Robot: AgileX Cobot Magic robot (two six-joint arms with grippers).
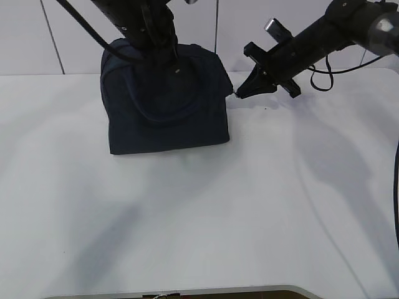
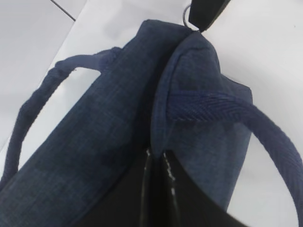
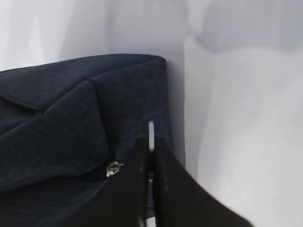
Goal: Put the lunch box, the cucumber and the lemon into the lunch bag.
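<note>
- White tabletop [image 1: 187,218] fills the near part of the exterior view; nothing on it, only arm shadows.
- Mid-table: lunch bag [image 1: 165,99], dark navy, upright, front loop handle hanging down its face.
- Lunch box, cucumber and lemon show in no view. Likely inside the bag already, but can't confirm; bag top looks drawn together.
- Right gripper [image 1: 239,93] at the bag's right upper corner, jaws together, tips touching or just beside the fabric edge. Right wrist view: closed fingers with a thin metal piece at the tip line, probably the zipper's ring pull [image 2: 188,14]. Small metal bit [image 3: 112,168] on the fabric just left of the fingers.
- Left wrist view shows that ring at the far end of the bag, under the right gripper's dark tip.
- Left gripper [image 2: 156,161] over the bag's top, jaws together on or at the top seam; whether fabric is actually pinched can't be told. In the exterior view it's hidden behind arm and bag.
- Step, judged: zipper work at the end of its run, left steadying the bag, right on the pull. Packing looks finished or nearly.
- Next move calls for: release the pull cleanly and lift both arms away without tipping the bag.
- In the way: rear handle [image 2: 33,123] and front handle [image 2: 246,118] loop beside the left gripper; snag risk on retreat.
- Far: white panelled wall [image 1: 37,37], right arm's cables.
</note>
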